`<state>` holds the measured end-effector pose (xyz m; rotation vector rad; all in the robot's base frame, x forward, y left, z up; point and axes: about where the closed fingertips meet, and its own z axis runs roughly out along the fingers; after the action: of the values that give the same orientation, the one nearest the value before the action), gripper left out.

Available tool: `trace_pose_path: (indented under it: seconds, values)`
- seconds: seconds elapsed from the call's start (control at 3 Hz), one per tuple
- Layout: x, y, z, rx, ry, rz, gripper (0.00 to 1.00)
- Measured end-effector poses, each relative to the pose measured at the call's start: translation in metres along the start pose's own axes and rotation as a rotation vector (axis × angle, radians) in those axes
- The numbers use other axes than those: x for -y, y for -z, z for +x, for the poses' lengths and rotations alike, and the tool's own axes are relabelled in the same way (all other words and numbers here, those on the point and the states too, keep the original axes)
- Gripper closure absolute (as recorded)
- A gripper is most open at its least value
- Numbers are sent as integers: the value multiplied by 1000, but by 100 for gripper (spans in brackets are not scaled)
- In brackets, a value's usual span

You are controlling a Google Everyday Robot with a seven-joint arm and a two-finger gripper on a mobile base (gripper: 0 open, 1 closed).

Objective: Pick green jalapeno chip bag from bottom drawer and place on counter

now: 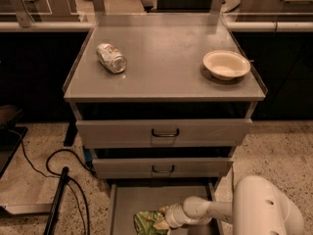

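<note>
**Gripper at the green bag in the open bottom drawer**

The white gripper is sitting low inside the wide shallow grey metal bottom drawer, its tip pressing against the right edge of the small crinkly green jalapeno chip bag. Whether it is open or closed on the bag cannot be told, since the tip is hiding in the folds of the foil. The bag is lying on the drawer floor near the front, at the lower edge of the view.

The white jointed arm is lying nearly level, running leftward from the bulky rounded white housing at lower right across the drawer's right side.

The flat grey metal counter is carrying a crushed silver can at left and a shallow cream bowl at right. The two upper drawers with black handles are sitting closed. A black cable is trailing over the speckled floor at left.
</note>
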<state>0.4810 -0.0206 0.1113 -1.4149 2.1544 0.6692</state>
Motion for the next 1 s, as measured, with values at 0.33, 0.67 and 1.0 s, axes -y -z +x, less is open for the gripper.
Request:
trace_pose_path:
  seconds: [0.33, 0.67, 1.0]
  values:
    - [0, 0, 0, 0, 0, 0, 100]
    - [0, 0, 0, 0, 0, 0, 100]
    - [0, 10, -7, -8, -40, 32, 100]
